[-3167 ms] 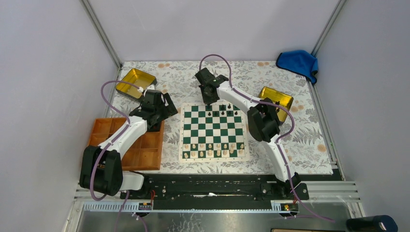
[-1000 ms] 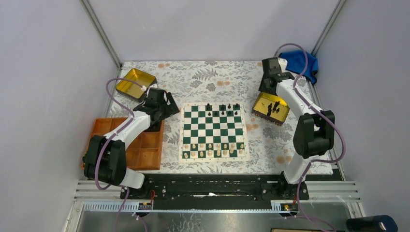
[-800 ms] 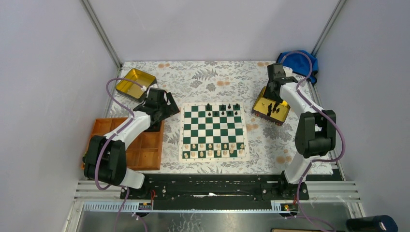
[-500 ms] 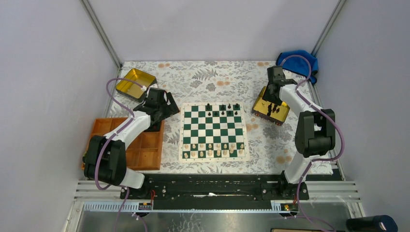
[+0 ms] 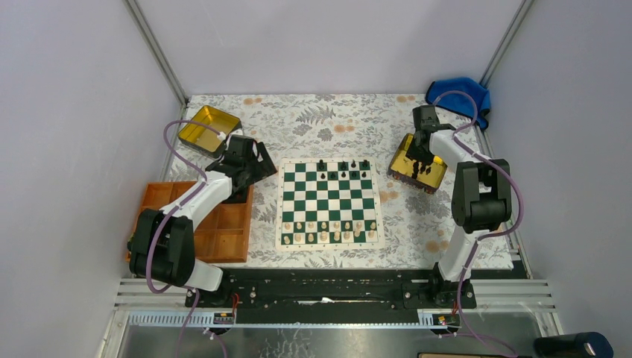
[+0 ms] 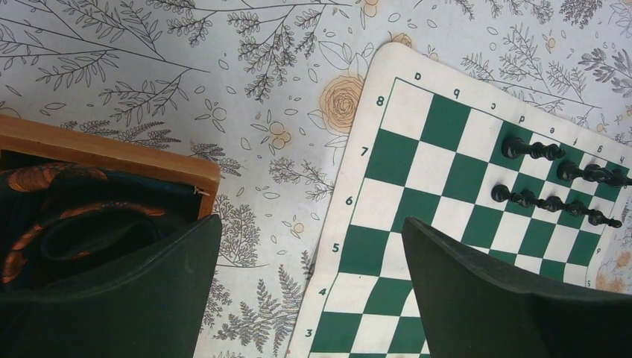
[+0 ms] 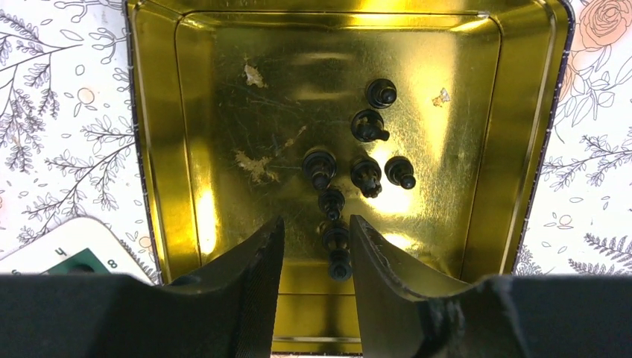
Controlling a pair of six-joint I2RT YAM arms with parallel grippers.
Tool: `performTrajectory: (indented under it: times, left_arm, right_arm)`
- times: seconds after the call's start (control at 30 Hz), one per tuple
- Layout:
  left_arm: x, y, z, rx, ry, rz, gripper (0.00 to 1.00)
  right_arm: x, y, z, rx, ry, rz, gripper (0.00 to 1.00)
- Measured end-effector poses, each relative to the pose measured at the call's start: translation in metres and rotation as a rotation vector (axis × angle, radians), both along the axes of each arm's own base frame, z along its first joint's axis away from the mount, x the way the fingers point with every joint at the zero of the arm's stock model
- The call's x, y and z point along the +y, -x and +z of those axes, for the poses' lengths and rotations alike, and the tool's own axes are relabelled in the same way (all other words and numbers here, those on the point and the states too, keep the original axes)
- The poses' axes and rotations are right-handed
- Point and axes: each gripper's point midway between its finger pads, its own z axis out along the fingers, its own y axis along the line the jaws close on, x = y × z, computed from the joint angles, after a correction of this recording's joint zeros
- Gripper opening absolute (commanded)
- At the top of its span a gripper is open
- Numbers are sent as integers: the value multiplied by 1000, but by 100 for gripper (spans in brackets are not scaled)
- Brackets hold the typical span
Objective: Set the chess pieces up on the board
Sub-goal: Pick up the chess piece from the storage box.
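Locate pieces (image 7: 365,175) in two groups: some upright on far rows of board (image 5: 328,201), several loose in tin (image 7: 156,149) right of board's far corner. Note right gripper (image 7: 314,231) low over tin, parted wider than nearest piece, straddling it, not clamped. Note left gripper (image 6: 309,224) left of board, spread wide, holding nothing. Expect trouble on closing: risk of catching neighbouring piece just beyond, or of squeezing round body off-centre and flicking it across slick tin floor. Centre before closing; lift straight to avoid tin wall.
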Motion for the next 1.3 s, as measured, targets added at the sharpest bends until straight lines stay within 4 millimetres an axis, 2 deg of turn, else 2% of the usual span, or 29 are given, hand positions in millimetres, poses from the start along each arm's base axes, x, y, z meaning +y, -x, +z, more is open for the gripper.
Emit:
performTrajectory:
  times: [0.27, 0.57, 0.73, 0.83, 0.97, 1.13, 1.3]
  left_arm:
    - [1, -3, 4, -10, -4, 6, 99]
    - [2, -3, 4, -7, -10, 10, 99]
    - [3, -2, 4, 2, -16, 13, 99]
    - [4, -3, 4, 3, -20, 16, 99]
    - [4, -3, 5, 2, -21, 17, 99]
    - [4, -3, 4, 5, -26, 13, 99]
    - [5, -3, 4, 4, -32, 9, 99]
  right_arm:
    - [-5, -4, -15, 19, -15, -11, 41]
    - [-8, -18, -18, 12, -20, -19, 39]
    - [-7, -17, -24, 27, -25, -18, 36]
    - [-5, -17, -28, 35, -34, -13, 31]
    - [-6, -16, -30, 41, -36, -13, 18]
    - [-7, -16, -30, 41, -36, -15, 7]
    - [-7, -16, -30, 42, -35, -13, 0]
